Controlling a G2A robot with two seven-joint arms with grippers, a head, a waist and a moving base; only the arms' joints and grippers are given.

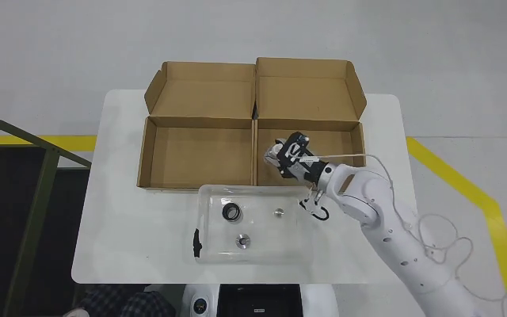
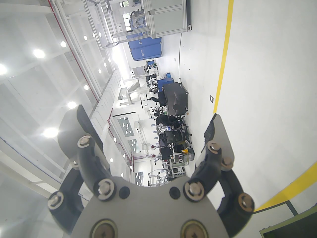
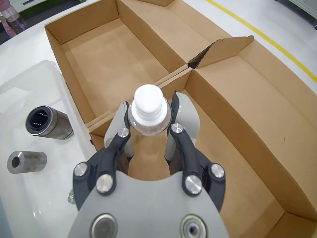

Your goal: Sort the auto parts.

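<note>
Off the table, left claw (image 2: 148, 118) spread wide and empty, facing out into a workshop hall. At the near edge of the white table (image 1: 111, 198), a clear plastic tray (image 1: 293, 242) with metal parts left to sort, among them a steel linear bearing (image 3: 48, 122) and a plain steel sleeve (image 3: 26, 162) standing on their ends. Just beyond the tray, right claw (image 3: 150, 121) closed around a small clear part with a white cap (image 3: 148, 97), cap pointing up, held above the near end of the right cardboard box (image 3: 235, 87), close to the side adjoining the left cardboard box (image 3: 111, 50). Possible trouble from here: a grip on smooth, rounded clear plastic, so a likely slip or twist; release this close to the adjoining side, so a possible bounce or roll into the wrong box or back toward the tray; a low pass, so a possible knock against the cardboard rim.
</note>
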